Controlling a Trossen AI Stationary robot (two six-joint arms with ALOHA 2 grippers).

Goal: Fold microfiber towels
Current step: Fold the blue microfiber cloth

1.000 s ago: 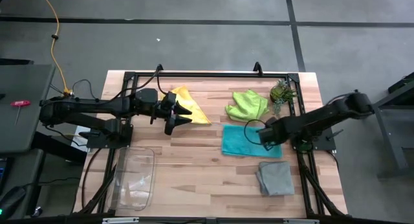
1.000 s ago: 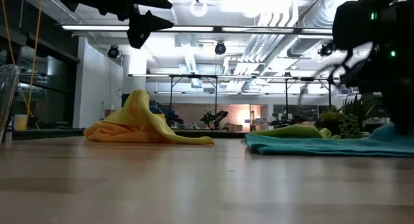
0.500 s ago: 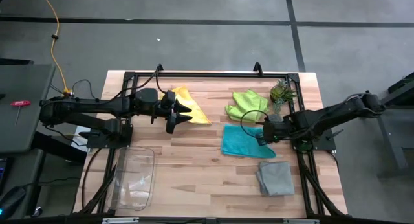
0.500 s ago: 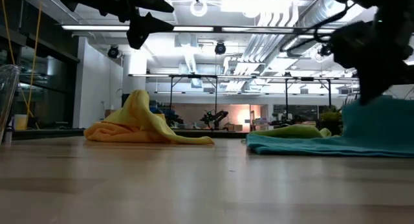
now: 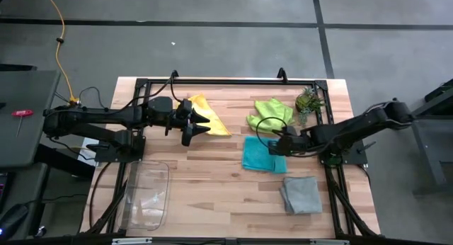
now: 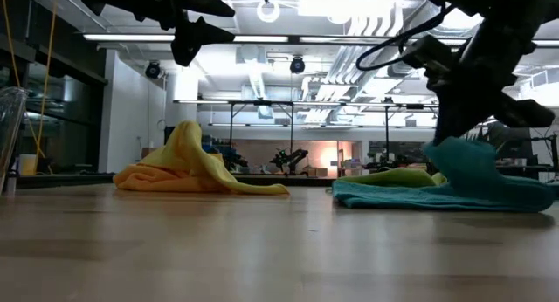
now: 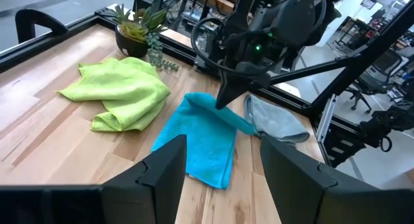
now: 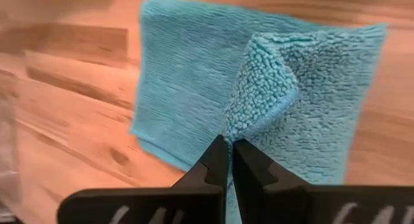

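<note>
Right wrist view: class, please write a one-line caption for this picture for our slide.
The right hand, shut on the teal towel's edge, folds it over itself on the wooden table.

A small green plant point(image 5: 308, 100) in a dark pot stands near a far corner of the wooden table point(image 5: 212, 174). A clear plastic tray point(image 5: 147, 196) lies at the near corner on the other side. A yellow cable point(image 5: 62, 40) runs across the grey floor.
</note>
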